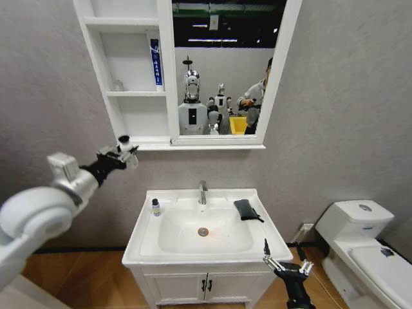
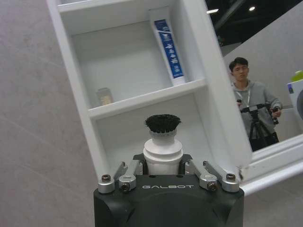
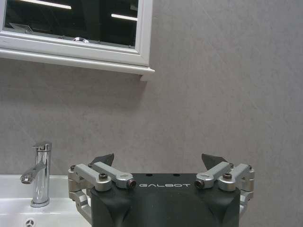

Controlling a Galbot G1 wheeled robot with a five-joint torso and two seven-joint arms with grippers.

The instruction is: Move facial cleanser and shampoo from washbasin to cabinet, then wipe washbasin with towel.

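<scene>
Left gripper point(image 2: 162, 163) fingers clamped on a white black-capped bottle point(image 2: 163, 142) just before the cabinet point(image 2: 137, 99) shelves, right gripper point(image 3: 161, 163) fingers spread wide, empty, beside the washbasin point(image 1: 145, 248).

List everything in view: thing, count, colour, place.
White ceramic washbasin: 1, on vanity.
Chrome tap: 1, basin's back edge.
Small dark-capped bottle: 1, basin's back left ledge.
Dark grey folded towel: 1, basin's right ledge.
White wall cabinet: 1, above basin.
Blue-and-white tube: 1, upright on middle shelf.
White toilet: 1, right of vanity.
White black-capped bottle: 1, in left gripper.
Left gripper: raised beside cabinet's lowest shelf.
Right gripper: open, low by basin's front right corner.
</scene>
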